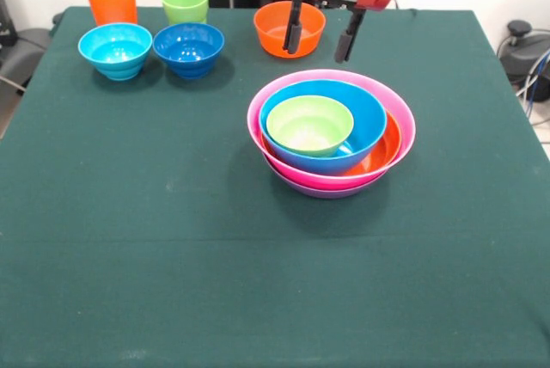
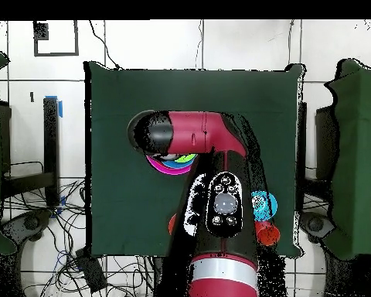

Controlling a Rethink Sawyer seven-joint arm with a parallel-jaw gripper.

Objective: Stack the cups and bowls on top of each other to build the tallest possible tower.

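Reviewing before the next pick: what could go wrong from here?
1. The open gripper hangs over the tower, away from the small orange bowl; its glossy rounded rim may slip from the fingers.
2. The lime green bowl sits off-centre in the tower, so added pieces might lean.

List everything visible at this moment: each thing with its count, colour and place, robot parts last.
Tower: one, mid-table; purple bowl at the bottom, then pink, orange, blue, with the small lime green bowl nested on top.
Small orange bowl: one, loose, at the far edge behind the tower.
Small dark blue bowl: one, left of centre in the front view.
Small light blue bowl: one, just left of the dark blue one.
Cups: two, behind those bowls; orange cup, lime green cup.
Table: one, dark green cloth.
Arm: red and black, covering most of the tower in the overhead view.
Gripper: open, empty, above the tower.
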